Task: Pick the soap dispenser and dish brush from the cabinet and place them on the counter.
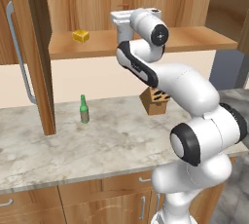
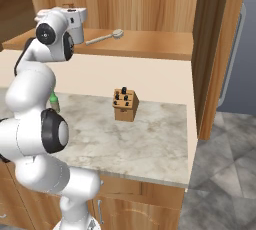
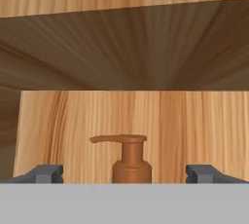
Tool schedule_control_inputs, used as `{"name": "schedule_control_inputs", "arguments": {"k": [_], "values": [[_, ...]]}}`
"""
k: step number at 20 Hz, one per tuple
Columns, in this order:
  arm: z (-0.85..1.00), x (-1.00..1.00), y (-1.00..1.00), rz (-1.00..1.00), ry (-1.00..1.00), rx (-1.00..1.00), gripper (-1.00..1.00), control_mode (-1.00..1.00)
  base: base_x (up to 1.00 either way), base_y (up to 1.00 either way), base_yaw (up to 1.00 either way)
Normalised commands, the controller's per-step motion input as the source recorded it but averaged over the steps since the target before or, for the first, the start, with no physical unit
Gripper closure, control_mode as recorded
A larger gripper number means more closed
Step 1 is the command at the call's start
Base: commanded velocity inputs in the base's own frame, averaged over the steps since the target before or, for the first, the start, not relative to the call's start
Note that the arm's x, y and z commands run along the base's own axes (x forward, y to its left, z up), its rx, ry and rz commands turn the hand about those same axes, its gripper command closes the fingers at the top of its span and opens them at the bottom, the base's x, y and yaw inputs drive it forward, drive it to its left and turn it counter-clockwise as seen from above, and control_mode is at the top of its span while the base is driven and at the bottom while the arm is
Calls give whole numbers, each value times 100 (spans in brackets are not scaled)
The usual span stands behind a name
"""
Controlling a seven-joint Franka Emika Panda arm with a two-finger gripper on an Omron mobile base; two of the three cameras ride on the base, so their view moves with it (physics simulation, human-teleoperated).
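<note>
The soap dispenser's orange-brown pump top (image 3: 130, 157) stands straight ahead in the hand view, against the cabinet's wooden back wall; its body is hidden below the frame. My gripper (image 3: 125, 175) is open, one fingertip (image 3: 46, 173) on each side of the pump and well apart from it. My arm reaches up into the open cabinet (image 1: 194, 40) at shelf height. The dish brush (image 2: 105, 37) lies on the shelf just right of my hand, head pointing right. The marbled counter (image 1: 121, 140) runs below.
A yellow sponge (image 1: 80, 35) sits on the shelf left of my hand. On the counter stand a green bottle (image 1: 84, 109) and a knife block (image 1: 155, 101). Open cabinet doors (image 1: 41, 72) (image 2: 220, 49) hang at both sides.
</note>
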Motion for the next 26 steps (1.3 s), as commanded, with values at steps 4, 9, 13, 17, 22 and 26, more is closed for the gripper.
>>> {"name": "schedule_control_inputs", "arguments": {"k": [4,9,13,17,22,26], "values": [[0,25,4,0,0,0,-100,-100,0,0,0],[0,24,5,0,0,0,-100,-100,0,0,0],[-1,24,6,0,0,0,-100,-100,0,0,0],[0,23,5,0,0,0,-100,-100,0,0,0],[0,22,5,0,0,0,-100,-100,0,0,0],[0,20,5,0,0,0,-100,-100,0,0,0]]}}
